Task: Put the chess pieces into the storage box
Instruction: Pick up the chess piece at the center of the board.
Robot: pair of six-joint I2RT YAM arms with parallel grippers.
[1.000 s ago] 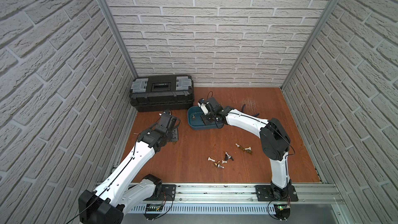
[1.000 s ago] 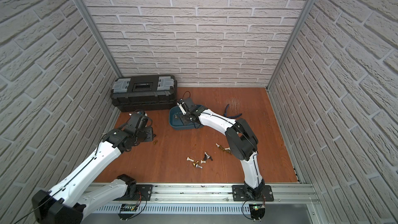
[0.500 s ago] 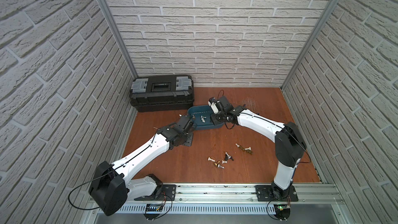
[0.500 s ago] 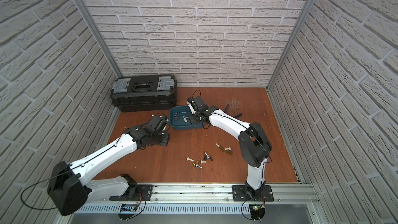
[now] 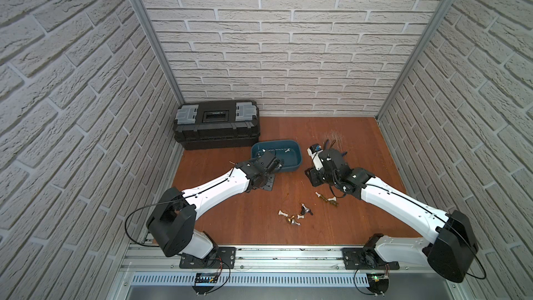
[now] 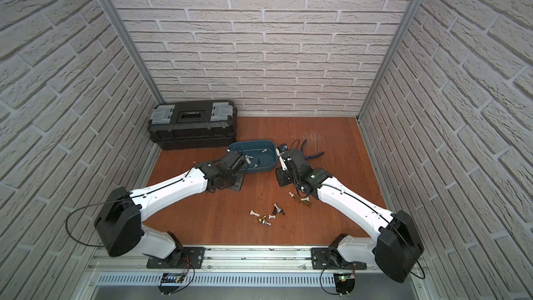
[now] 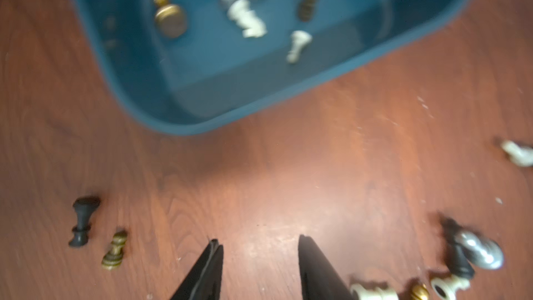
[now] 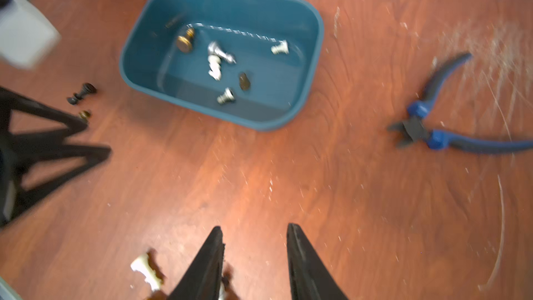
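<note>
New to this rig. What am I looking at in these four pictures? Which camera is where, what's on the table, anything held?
Two white robot arms, each ending in a two-finger hand. Two pictures look down from overhead, nearly identical; two come from cameras on the wrists. On the wooden table: a teal storage box with some chess pieces inside, more loose pieces nearby, blue pliers, a black toolbox. The left hand and right hand are both open, holding nothing.
</note>
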